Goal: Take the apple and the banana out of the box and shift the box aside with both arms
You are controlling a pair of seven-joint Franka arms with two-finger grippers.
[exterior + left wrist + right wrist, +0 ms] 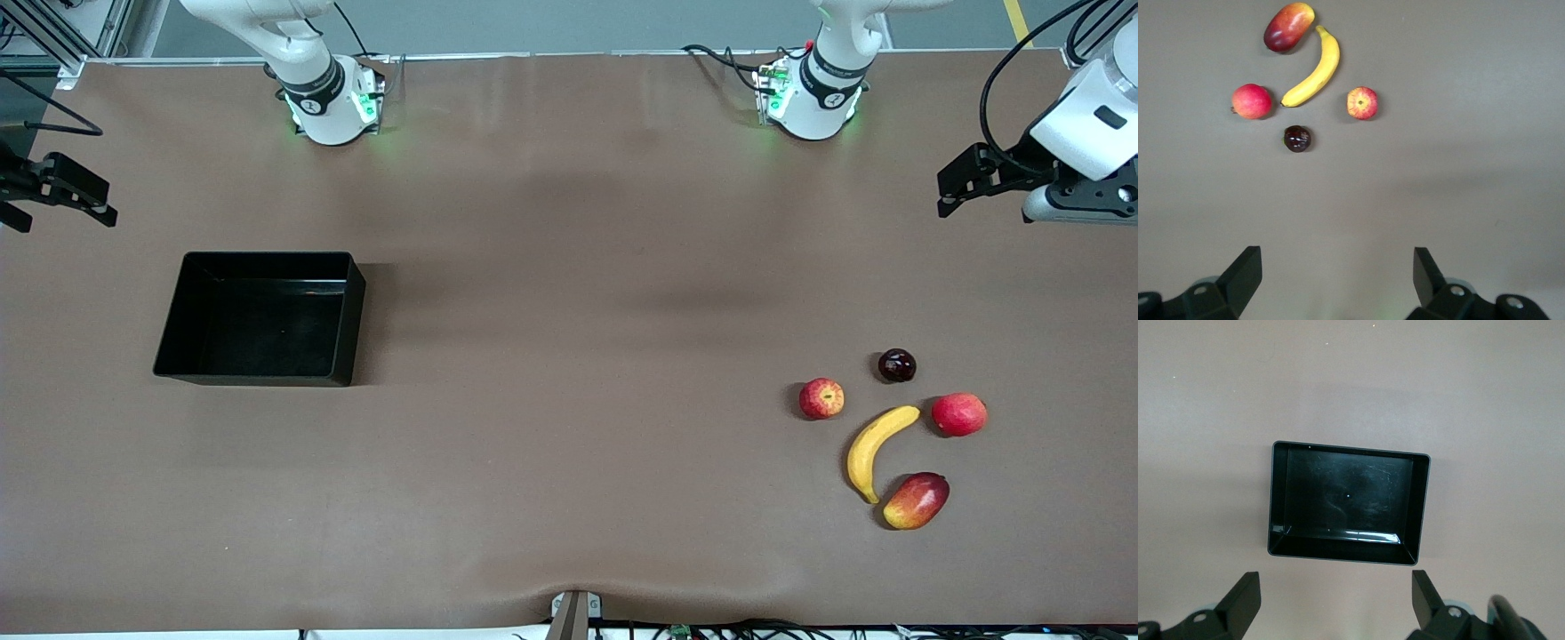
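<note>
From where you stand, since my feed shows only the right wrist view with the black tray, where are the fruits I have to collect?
Observer: The banana and the streaked apple lie at the left arm's end of the table, far from the black tray.
Operator: Anything else mixed in with them?
Observer: Yes: a plain red apple, a mango and a small dark fruit sit around the banana.
Operator: Is the left gripper busy?
Observer: No, the left gripper is open and holds nothing, up over the table top at that end; the right gripper is open too.
</note>
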